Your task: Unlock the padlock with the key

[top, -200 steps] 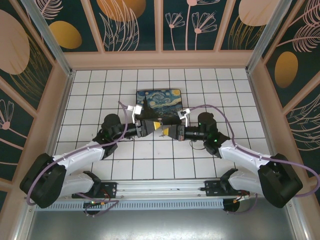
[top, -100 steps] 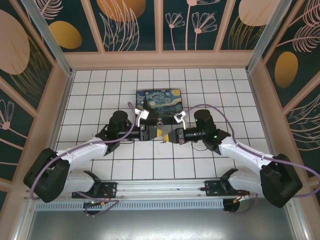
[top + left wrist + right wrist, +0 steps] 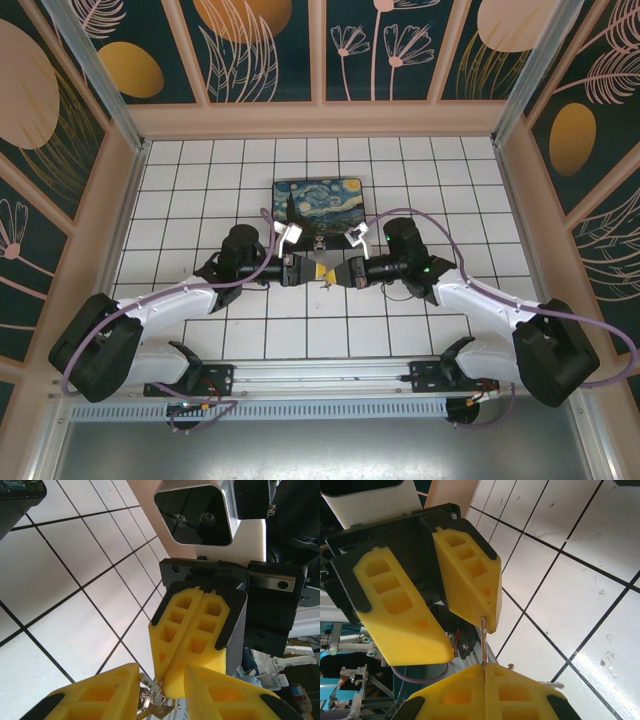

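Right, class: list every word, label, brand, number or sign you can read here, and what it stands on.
None: no readable text anywhere. The black box with the blue-yellow starry-night painted lid bears only a picture, and the dark teal wall panels bear only drawn flowers and leaves.

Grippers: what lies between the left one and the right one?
The silvery key: the right gripper pinches it, and its end stands between the left gripper's parted fingers. Both wrist views show it.
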